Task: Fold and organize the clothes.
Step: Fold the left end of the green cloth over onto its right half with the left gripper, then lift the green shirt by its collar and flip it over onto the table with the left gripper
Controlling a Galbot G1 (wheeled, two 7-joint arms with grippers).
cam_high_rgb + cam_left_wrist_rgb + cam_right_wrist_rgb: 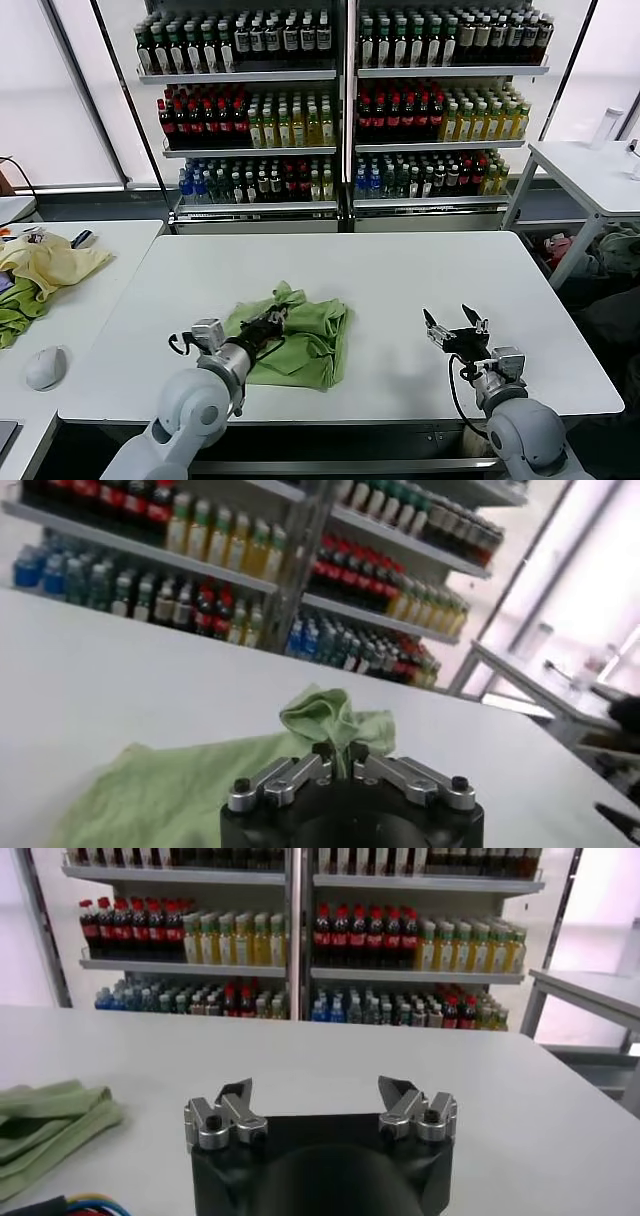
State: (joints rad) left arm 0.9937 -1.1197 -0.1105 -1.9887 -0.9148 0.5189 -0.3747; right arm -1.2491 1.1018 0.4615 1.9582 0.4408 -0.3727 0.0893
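The clothes [305, 350] are one light green shirt, lying folded in a rumpled heap on the white table [400, 265], left of centre near the front edge. My left gripper [276, 322] is held above the heap's left part, its fingers pinched together on a raised fold. The left wrist view shows that fold of the clothes [330, 718] standing up between the narrow tips of the left gripper [338, 752]. To the right of the heap, my right gripper [452, 325] hovers open over bare table. In the right wrist view the right gripper [315, 1093] holds nothing, and the clothes [45, 1120] lie off to one side.
A second table on the left carries a pale yellow garment [50, 262], a darker green cloth [15, 318] and a white mouse [45, 367]. Shelves of bottles [340, 100] stand behind the table. Another white table [590, 170] stands at the right rear.
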